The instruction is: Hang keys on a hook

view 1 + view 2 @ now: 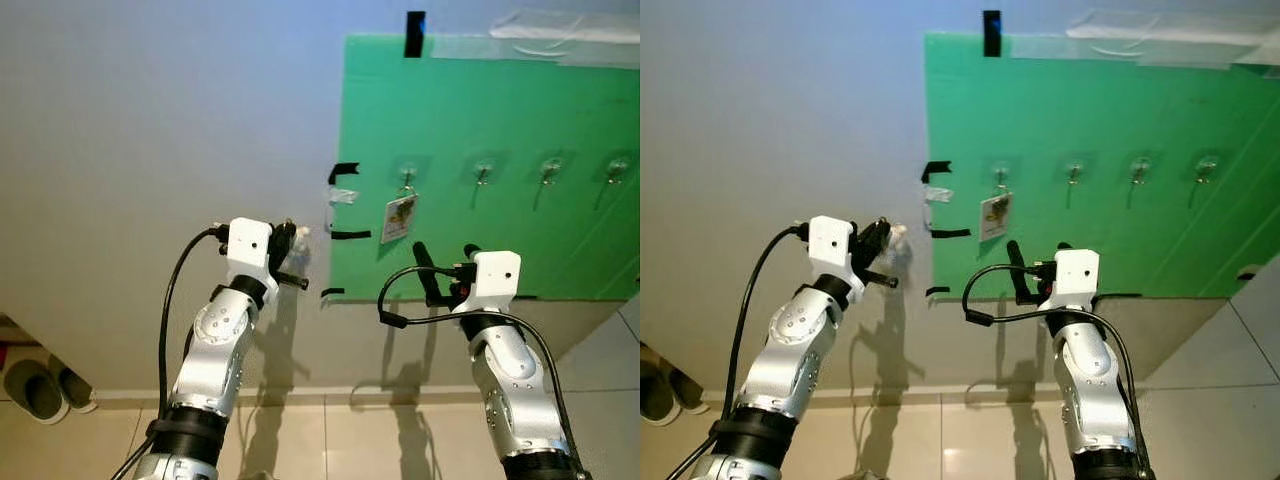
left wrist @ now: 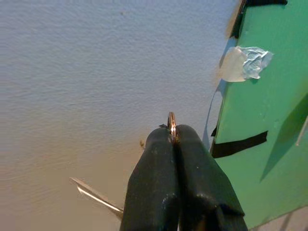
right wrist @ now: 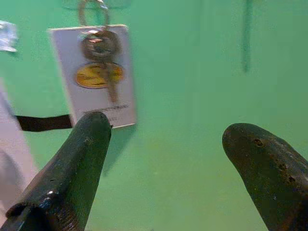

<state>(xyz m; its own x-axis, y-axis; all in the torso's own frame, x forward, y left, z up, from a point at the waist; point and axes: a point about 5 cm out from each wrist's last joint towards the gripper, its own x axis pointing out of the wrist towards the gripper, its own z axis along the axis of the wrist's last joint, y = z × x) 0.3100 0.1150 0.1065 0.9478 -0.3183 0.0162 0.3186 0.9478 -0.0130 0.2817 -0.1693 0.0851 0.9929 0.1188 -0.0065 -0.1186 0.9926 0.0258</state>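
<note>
I see one green board (image 1: 500,130) with four hooks, the first hook (image 1: 408,178) already carrying a tagged key set (image 1: 399,216), right gripper (image 1: 443,262) fingers apart at its 6 o'clock, left gripper (image 1: 287,255) pinched on a key ring (image 2: 171,120), so I'd slide that toward a free hook (image 1: 483,172) at 2 o'clock.

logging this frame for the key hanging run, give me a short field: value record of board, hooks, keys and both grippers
board: green board taped to the wall
hooks: four in a row; leftmost hook already carries a key with a white tag; the other three look bare
left gripper: raised in front of the wall, left of the board, shut on a key ring
right gripper: open, pointing at the board just below the tagged key
floor: shoes by the wall at the left
</note>
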